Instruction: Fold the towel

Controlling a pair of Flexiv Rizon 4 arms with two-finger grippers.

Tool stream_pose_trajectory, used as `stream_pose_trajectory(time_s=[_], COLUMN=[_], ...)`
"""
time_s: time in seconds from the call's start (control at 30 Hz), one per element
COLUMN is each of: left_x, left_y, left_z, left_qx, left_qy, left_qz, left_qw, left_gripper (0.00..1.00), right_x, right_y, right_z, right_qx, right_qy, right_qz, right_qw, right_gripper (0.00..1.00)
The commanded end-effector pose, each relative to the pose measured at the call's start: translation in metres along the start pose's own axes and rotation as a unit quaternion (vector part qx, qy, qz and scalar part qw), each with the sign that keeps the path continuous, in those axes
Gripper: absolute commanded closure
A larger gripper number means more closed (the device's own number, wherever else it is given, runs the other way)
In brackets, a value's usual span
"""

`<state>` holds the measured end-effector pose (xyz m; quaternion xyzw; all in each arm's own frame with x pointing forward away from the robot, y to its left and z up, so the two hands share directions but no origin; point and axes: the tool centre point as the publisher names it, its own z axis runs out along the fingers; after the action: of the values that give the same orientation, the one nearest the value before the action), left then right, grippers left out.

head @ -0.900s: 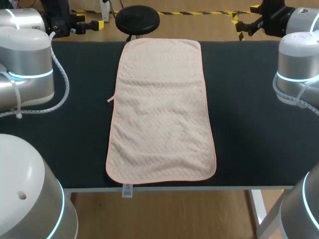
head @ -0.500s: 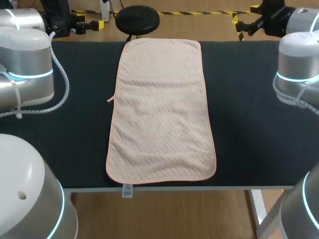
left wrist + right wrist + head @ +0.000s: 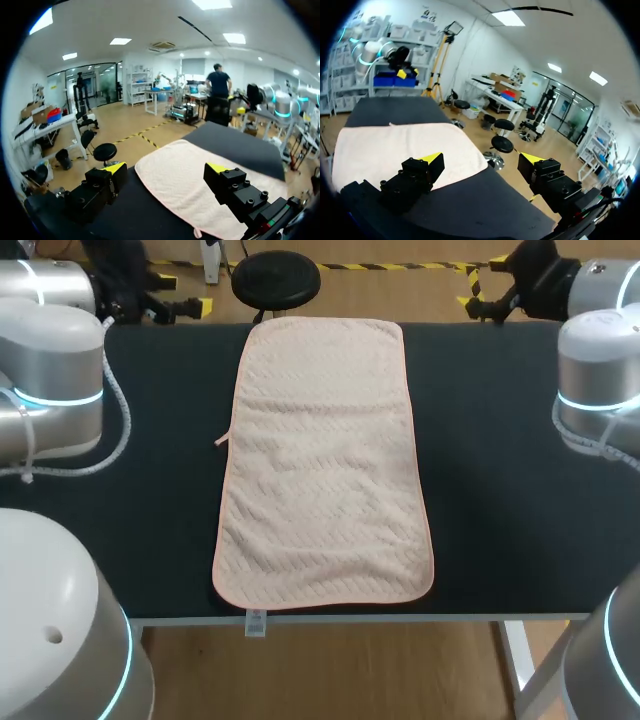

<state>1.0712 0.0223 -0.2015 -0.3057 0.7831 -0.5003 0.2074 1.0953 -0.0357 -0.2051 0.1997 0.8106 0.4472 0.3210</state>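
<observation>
**Towel flat, both grippers open off its far corners, no grasp yet**

The towel lies spread flat and lengthwise down the middle of the dark surface. It is a single layer with no fold in it. Its near edge sits just short of the surface's front edge, and a small label pokes out there. A small loop tab sticks out of the towel's left side.

Step in hand, as I judge it, is the approach to the first pinch.
- Each gripper should take one far corner of the towel at the same time.
- Pinch right at the pink hem so only the towel gets lifted and the fingers don't scrape the surface.
- Lift both corners evenly, carry them over to the near edge, and line hem up with hem before letting go.
- Uneven lift would likely skew the fold.

Left gripper has its fingers spread wide with nothing between them. It is held off the towel's far-left corner, clear of the cloth, pointing across it at a shallow angle. Right gripper is also wide open and empty, off the towel's far-right corner and apart from the cloth, mirrored and aimed back over the towel. Both arms come in from the sides, with the wrists raised above the towel rather than down on it.
</observation>
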Motion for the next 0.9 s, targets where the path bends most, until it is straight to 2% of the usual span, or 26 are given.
stream_pose_trajectory(time_s=[0.03, 0.1, 0.17, 0.2, 0.27, 0.37, 0.4, 0.9], left_x=[0.004, 0.011, 0.016, 0.017, 0.018, 0.02, 0.02, 0.02], left_y=[0.006, 0.014, 0.021, 0.025, 0.027, 0.032, 0.033, 0.033], left_z=[0.006, 0.009, 0.011, 0.013, 0.014, 0.018, 0.018, 0.018], left_qx=[-0.168, -0.211, -0.24, -0.251, -0.267, -0.302, -0.314, -0.314], left_qy=[0.012, 0.013, 0.013, 0.012, 0.009, -0.008, -0.011, -0.011], left_qz=[0.181, 0.241, 0.28, 0.29, 0.286, 0.297, 0.288, 0.288], left_qw=[0.969, 0.947, 0.929, 0.924, 0.92, 0.906, 0.905, 0.905], left_gripper=[0.0, 0.0, 0.0, 0.0, 0.0, 0.0, 0.0, 0.0], right_x=[-0.004, 0.0, 0.005, 0.008, 0.015, 0.022, 0.022, 0.022], right_y=[0.0, -0.003, -0.006, -0.007, -0.01, -0.013, -0.013, -0.013], right_z=[0.0, 0.0, 0.0, 0.0, 0.001, 0.001, 0.001, 0.001], right_qx=[0.107, 0.116, 0.12, 0.12, 0.121, 0.125, 0.125, 0.125], right_qy=[0.159, 0.177, 0.199, 0.202, 0.22, 0.234, 0.234, 0.234], right_qz=[-0.191, -0.227, -0.251, -0.261, -0.264, -0.262, -0.262, -0.262], right_qw=[0.963, 0.951, 0.94, 0.936, 0.931, 0.928, 0.928, 0.928], right_gripper=[0.0, 0.0, 0.0, 0.0, 0.0, 0.0, 0.0, 0.0])
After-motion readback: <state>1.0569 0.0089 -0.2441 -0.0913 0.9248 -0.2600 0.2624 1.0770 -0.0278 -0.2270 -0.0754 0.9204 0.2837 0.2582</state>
